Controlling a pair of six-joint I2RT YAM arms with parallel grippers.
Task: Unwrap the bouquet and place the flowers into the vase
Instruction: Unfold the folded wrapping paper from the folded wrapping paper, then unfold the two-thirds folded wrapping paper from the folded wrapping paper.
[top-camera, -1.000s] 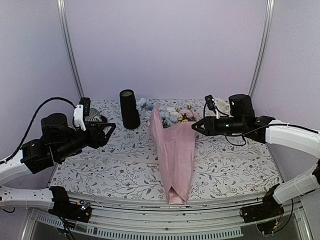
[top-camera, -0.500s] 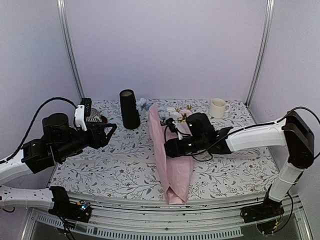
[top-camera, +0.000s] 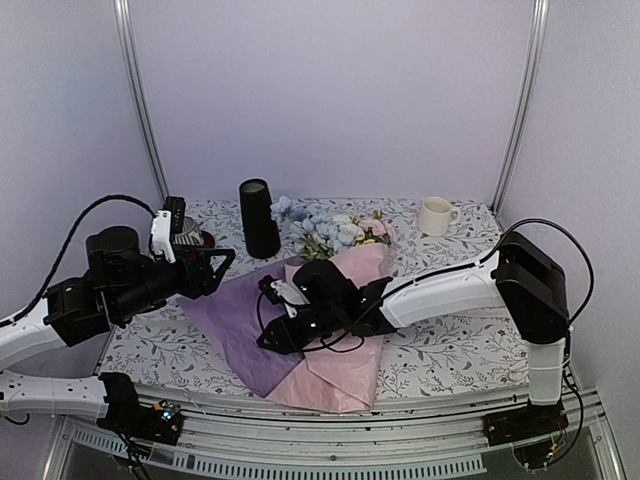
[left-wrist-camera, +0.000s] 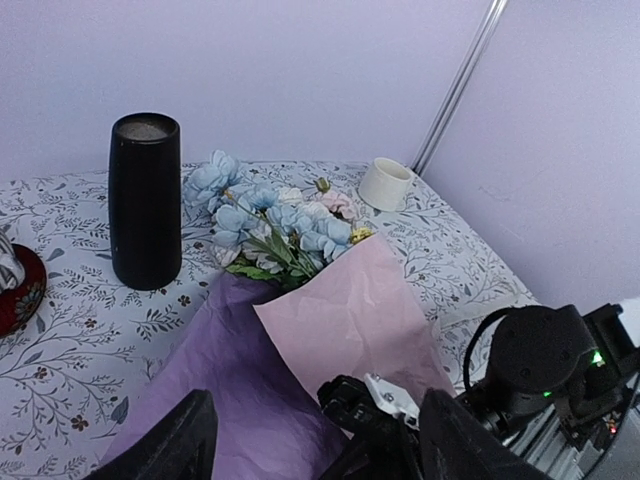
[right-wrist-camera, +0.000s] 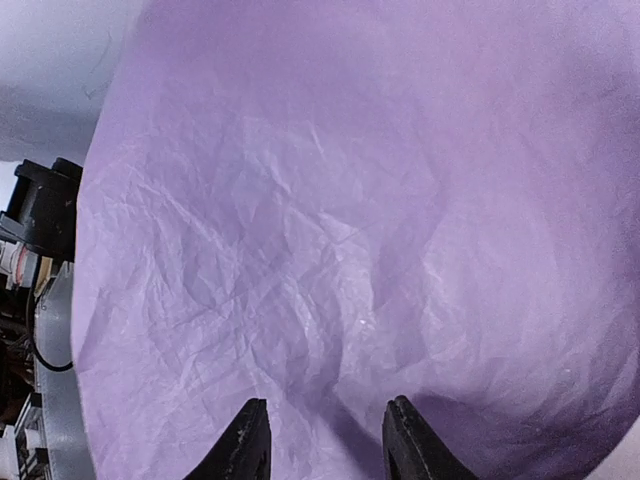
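The bouquet lies opened on the table. Its lilac paper sheet (top-camera: 235, 325) (left-wrist-camera: 215, 395) is spread out to the left, and a pink sheet (top-camera: 352, 295) (left-wrist-camera: 345, 320) covers the stems. The flowers (top-camera: 330, 228) (left-wrist-camera: 275, 215), pale blue, pink and yellow, fan out at the back. Left of them the black vase (top-camera: 259, 218) (left-wrist-camera: 145, 200) stands upright. My right gripper (top-camera: 272, 338) (right-wrist-camera: 328, 440) reaches low over the lilac paper (right-wrist-camera: 330, 220), jaws apart, nothing between them. My left gripper (top-camera: 222, 262) (left-wrist-camera: 315, 450) hovers open at the left, above the paper's edge.
A cream mug (top-camera: 435, 215) (left-wrist-camera: 385, 183) stands at the back right. A striped cup (top-camera: 185, 232) and a red dish (left-wrist-camera: 15, 285) sit at the back left by my left wrist. My right arm (top-camera: 450, 290) stretches across the table's middle.
My right arm swept across the bouquet, leftward and toward the front. The paper cone has opened, with the lilac sheet now spread leftward. The left arm barely moved.
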